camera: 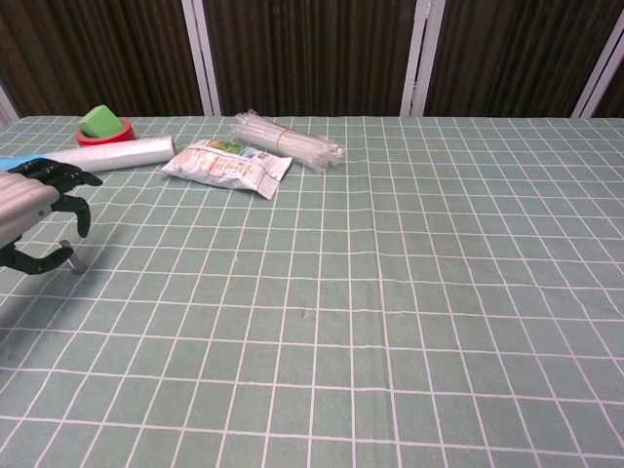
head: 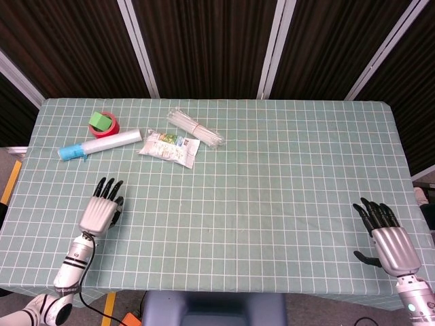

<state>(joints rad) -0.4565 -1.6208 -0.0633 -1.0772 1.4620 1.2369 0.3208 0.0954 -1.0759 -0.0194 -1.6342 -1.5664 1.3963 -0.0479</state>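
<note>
Left robot hand over a small metal pin near the tabletop's left edge; right robot hand idle at the near right corner.

Head view: the left robot hand point(head: 102, 209) lies flat, fingers spread toward the far edge, covering the small metal pin; the right robot hand point(head: 389, 239) is released, fingers apart, holding nothing, well apart from it. Chest view: the pin point(camera: 70, 261) lies on the tabletop point(camera: 390, 292) at the left hand's point(camera: 34, 219) curled thumb tip, under the arched fingers, long axis roughly toward the near edge; touching or pinched, I cannot tell.
</note>
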